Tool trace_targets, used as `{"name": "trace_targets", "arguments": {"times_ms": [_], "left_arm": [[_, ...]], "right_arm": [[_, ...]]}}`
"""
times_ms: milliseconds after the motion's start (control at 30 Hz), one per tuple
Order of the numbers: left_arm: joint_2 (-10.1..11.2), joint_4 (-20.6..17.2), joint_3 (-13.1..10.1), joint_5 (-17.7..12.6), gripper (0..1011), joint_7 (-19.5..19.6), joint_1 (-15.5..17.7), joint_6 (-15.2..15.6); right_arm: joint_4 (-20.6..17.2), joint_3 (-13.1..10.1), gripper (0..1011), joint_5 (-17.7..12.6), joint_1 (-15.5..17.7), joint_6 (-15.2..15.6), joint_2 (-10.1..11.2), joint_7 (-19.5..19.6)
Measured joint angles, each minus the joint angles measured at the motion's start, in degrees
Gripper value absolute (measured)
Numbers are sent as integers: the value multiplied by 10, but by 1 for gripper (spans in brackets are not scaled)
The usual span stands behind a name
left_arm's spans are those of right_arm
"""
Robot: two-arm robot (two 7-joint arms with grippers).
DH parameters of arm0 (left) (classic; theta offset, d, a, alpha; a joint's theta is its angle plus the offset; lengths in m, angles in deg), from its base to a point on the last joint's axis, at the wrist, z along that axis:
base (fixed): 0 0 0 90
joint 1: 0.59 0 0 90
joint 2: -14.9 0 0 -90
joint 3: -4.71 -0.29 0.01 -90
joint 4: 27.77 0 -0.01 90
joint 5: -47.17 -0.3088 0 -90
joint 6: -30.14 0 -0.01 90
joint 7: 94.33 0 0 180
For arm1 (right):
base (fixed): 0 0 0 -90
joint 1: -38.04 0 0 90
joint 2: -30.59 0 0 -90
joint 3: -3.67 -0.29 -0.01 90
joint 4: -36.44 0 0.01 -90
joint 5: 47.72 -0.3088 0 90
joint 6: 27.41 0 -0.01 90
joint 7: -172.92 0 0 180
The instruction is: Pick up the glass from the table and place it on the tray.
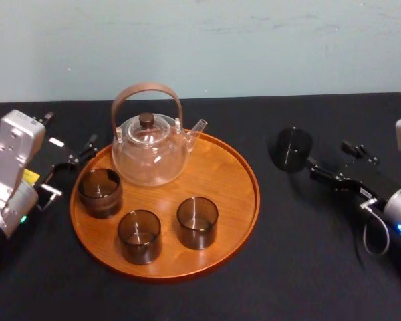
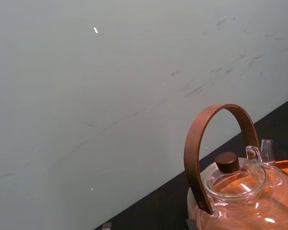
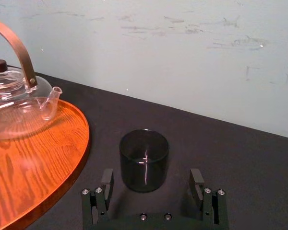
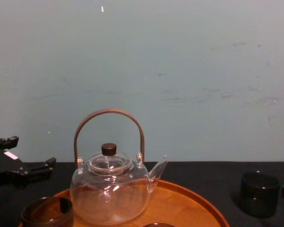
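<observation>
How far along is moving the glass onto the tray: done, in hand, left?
Done: nothing yet; the glass stands on the table, right of the tray. In hand: the right gripper, fingers open, is lined up close behind it. Left: grasp, lift, set down on the tray. The left gripper idles beside the tray.

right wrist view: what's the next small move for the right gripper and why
Probably ease the right gripper forward a little: its open fingers reach only the near side of the dark glass, which stands on the table beside the tray. The left gripper sits at the tray's other side.
</observation>
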Motion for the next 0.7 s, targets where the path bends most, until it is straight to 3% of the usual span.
{"name": "trace_targets", "arguments": {"times_ms": [700], "left_arm": [[0, 0, 0, 0, 1001, 0, 0, 0]], "right_arm": [[86, 29, 1002, 33, -79, -6, -30, -17]]}}
